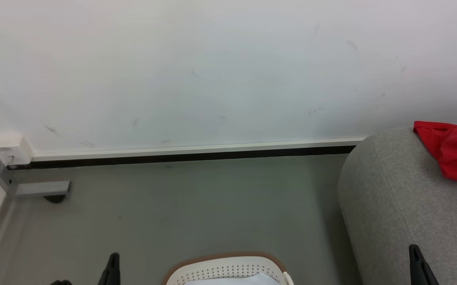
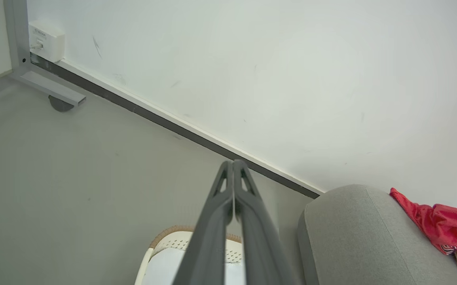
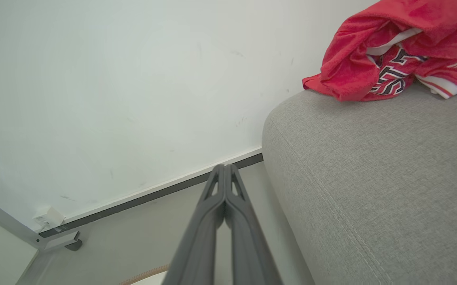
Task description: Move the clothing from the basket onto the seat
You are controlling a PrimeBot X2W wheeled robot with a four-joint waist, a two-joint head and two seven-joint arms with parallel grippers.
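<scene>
Pincers, 2 pcs: left gripper [image 2: 233, 163] w/ long dark fingers pressed together tip to tip, nothing between them; right gripper [image 3: 224, 166] likewise closed and empty. Both are held clear of the goods, left one near the basket [image 1: 228, 259], right one near the seat's rounded end. Item: clothing [image 3: 347, 67], red jersey w/ white trim and black-and-white block letters, lying in a crumpled heap on top of the seat [image 3: 370, 178], close to the wall [image 1: 212, 71]; not in the basket. Basket: white plastic, perforated, brown rim, standing on the grey floor [image 1: 173, 206] near the seat; sth pale shows inside, cannot tell whether it is the basket bottom or another cloth. Handling, est.: light, soft, limp fabric, prob. a slippery sports knit; will sag and drape when lifted, no breakage risk. Hold pt: pinch a raised fold or the thicker hemmed edge at the top of the heap, not a flat single layer, which may slide out. Status, est.: this piece looks delivered; if more cloth lies in the basket, the next grab would be there.
</scene>
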